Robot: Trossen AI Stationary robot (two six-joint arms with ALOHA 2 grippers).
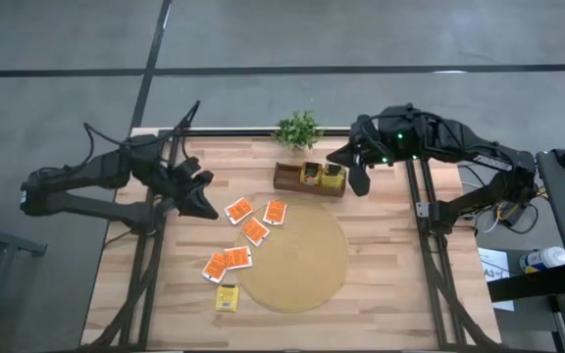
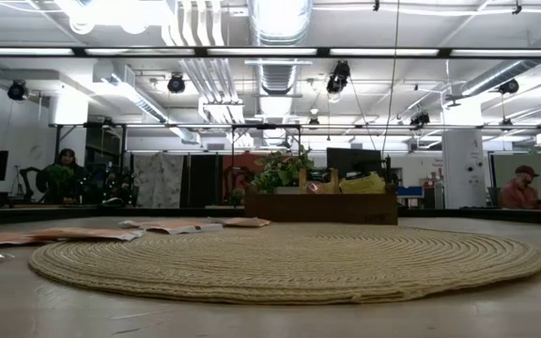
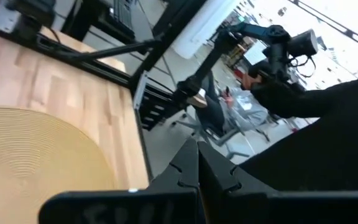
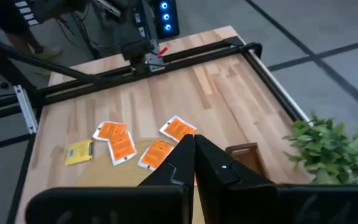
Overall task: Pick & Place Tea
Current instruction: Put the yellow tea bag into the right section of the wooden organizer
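Note:
Several orange-red tea packets (image 1: 254, 230) lie flat on the wooden table (image 1: 390, 284) and on the left edge of the round tan mat (image 1: 297, 255). One yellow packet (image 1: 227, 297) lies at the mat's near-left edge. More yellow packets stand in a wooden box (image 1: 309, 178) at the back. My left gripper (image 1: 208, 208) hovers shut just left of the packets and holds nothing. My right gripper (image 1: 359, 183) is shut and empty, raised above the box's right end. The right wrist view shows the orange packets (image 4: 122, 148) and the yellow one (image 4: 78, 152) beyond its shut fingers.
A small green plant (image 1: 298, 128) stands behind the box at the table's far edge. Black frame rails (image 1: 430, 255) run along the table's left and right sides. In the low view, people sit in the room behind the table.

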